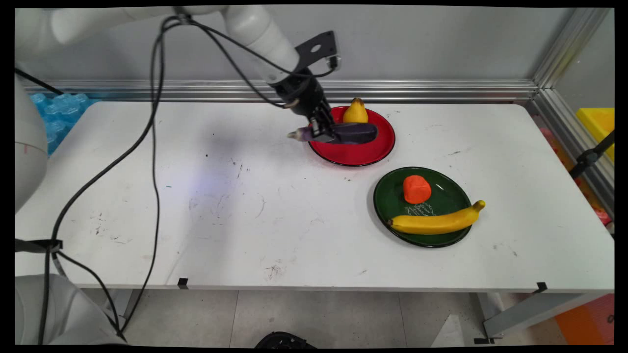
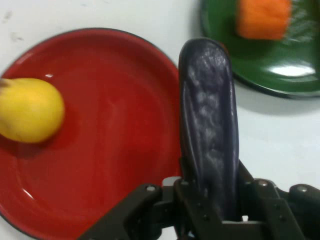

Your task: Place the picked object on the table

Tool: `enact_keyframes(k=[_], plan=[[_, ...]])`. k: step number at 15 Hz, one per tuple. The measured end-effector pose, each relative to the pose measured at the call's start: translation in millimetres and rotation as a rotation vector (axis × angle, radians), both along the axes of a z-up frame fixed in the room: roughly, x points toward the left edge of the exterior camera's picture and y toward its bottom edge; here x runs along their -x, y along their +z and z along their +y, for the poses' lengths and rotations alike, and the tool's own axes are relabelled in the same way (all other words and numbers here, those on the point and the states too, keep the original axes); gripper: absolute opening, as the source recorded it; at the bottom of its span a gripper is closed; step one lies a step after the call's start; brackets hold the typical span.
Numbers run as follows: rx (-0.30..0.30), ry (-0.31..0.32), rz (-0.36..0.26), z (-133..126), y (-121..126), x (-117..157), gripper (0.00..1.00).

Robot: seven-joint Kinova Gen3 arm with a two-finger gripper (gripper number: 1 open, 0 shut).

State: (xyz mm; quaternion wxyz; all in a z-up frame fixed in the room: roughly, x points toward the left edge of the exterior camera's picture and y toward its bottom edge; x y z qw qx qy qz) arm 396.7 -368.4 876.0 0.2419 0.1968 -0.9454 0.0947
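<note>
"Main view: what is shown at the middle of the worktop [image 1: 245,196]?"

"A white arm is seen reaching down from the upper left. Its black claw [image 1: 324,131] is pressed onto a dark purple aubergine [image 1: 355,132], which is held lying level. The aubergine is gripped near its pale stem end. That end juts out past the left rim of a red plate [image 1: 363,152], while the rounded end is over the plate."

"Is the aubergine resting on the plate?"

"No. It is held well above the plate, not touching it. A yellow pear [image 1: 355,113] stands on the far part of the same plate, just behind the aubergine."

"What is added by the hand view?"

"The claw [image 2: 215,185] is seen from above its linkage, clamped on either side of the aubergine [image 2: 207,115]. The red plate [image 2: 120,125] fills the left, with the pear [image 2: 30,110] at its edge. A green plate [image 2: 280,75] is seen beyond the aubergine's tip, with an orange lump [image 2: 262,17] on it."

"And elsewhere on the worktop?"

"In the main view, the green plate [image 1: 446,193] lies near the red one, to the right and closer to the camera. It carries the orange lump [image 1: 417,189] and a banana [image 1: 434,221], whose tip overhangs the rim."
</note>
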Motion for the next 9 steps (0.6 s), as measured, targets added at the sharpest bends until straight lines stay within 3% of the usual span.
enact_keyframes(k=[9], plan=[[-0.044,-0.174,-0.037,83,17,-18,0.00]])
